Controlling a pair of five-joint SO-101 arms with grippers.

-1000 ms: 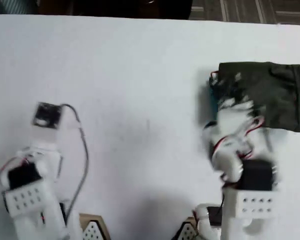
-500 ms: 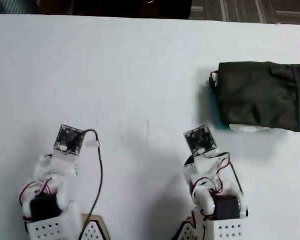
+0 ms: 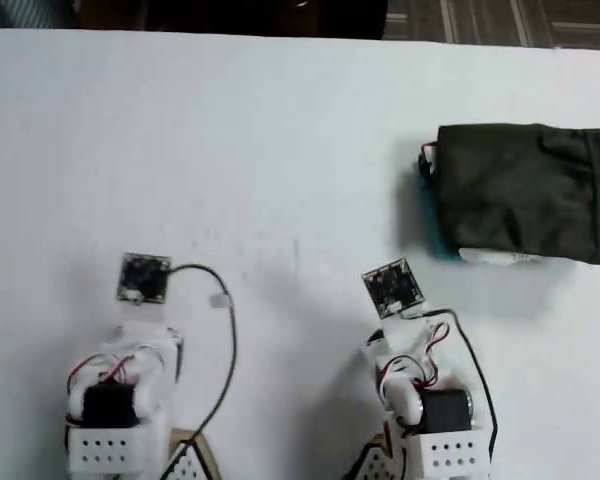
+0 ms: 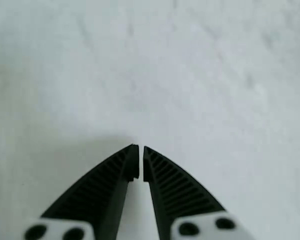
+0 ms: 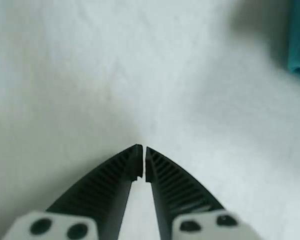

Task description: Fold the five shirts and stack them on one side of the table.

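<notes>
Dark green, the top shirt [image 3: 540,170] is lying folded on the stack of shirts [image 3: 510,205], which is sitting on the white surface [image 3: 280,130]. A teal shirt [image 3: 432,220] is peeking out beneath it along the stack's edge that faces the middle of the surface. A strip of white fabric [image 3: 495,257] is showing at the stack's edge nearest the arms.

The right arm [image 3: 425,400] is sitting near the stack, drawn in over its own base and apart from the cloth. The right tool [image 5: 143,149] is pointing down at bare surface with its black ribbed fingers [image 5: 115,180] all but meeting, leaving only a hairline gap at the tips, and is gripping nothing. A corner of the teal shirt is showing beyond it in the right wrist view.

The left arm [image 3: 115,400] is sitting well apart from the stack, beyond the right arm. The left tool [image 4: 140,149] is likewise closed to a sliver and carrying nothing. A dark cable [image 3: 225,350] is looping beside the left arm on the side facing the stack.
</notes>
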